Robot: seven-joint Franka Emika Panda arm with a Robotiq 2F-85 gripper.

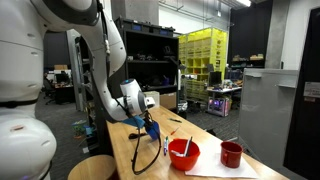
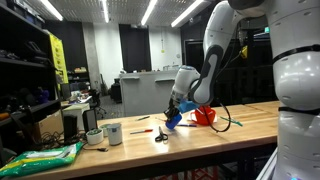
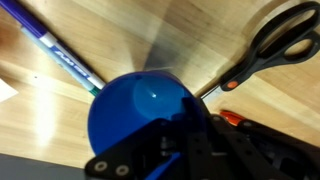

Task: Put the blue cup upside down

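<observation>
The blue cup (image 3: 135,105) fills the lower middle of the wrist view, held between my gripper's dark fingers (image 3: 185,140). In both exterior views the gripper (image 1: 150,122) (image 2: 177,112) holds the blue cup (image 1: 153,130) (image 2: 173,122) just above the wooden table, tilted. The gripper is shut on the cup. I cannot tell which way the cup's opening points.
A red bowl (image 1: 183,152) (image 2: 205,116) and a dark red cup (image 1: 231,153) stand on a white sheet (image 1: 215,168). Scissors (image 3: 275,45) (image 2: 161,134) and a blue pen (image 3: 55,50) lie beside the cup. A white cup (image 2: 113,133) and a small white bowl (image 2: 93,137) stand further along the table (image 2: 250,125).
</observation>
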